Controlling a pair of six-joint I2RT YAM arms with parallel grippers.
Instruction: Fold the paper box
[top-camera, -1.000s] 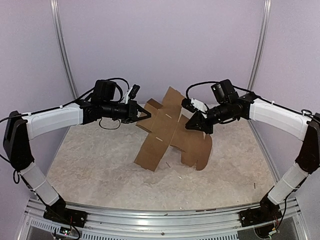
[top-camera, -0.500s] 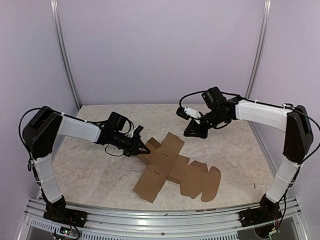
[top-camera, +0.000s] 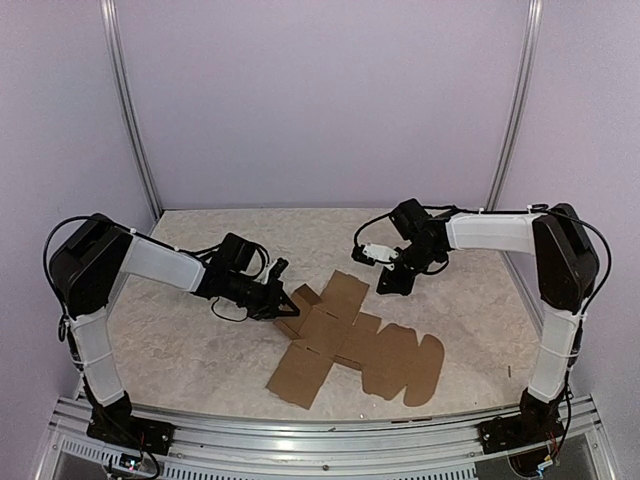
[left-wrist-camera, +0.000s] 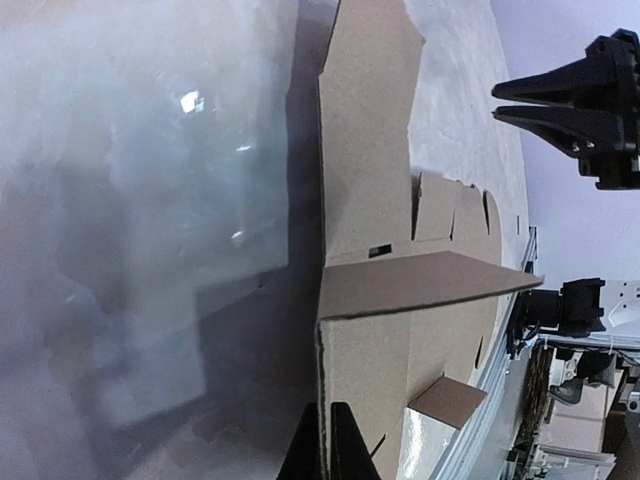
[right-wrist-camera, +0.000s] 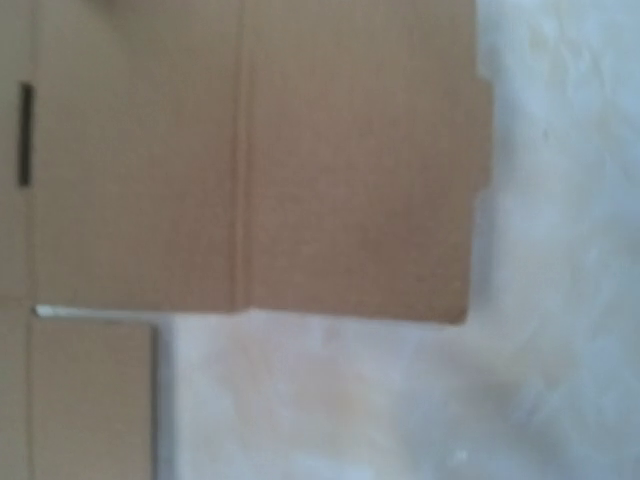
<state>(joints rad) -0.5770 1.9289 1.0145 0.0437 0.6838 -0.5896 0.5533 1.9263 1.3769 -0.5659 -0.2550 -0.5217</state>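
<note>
Both arms stretched low, left hand (top-camera: 288, 303) pinched closed, right hand (top-camera: 388, 286) with fingers slightly parted

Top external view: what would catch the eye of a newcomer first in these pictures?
First comes the brown die-cut cardboard sheet, lying unfolded in the middle of the pale mottled table, with its rounded tabs toward the near right. Next, the left gripper pinches the sheet's left edge, while the right gripper hangs empty to the right of its far end.
</note>
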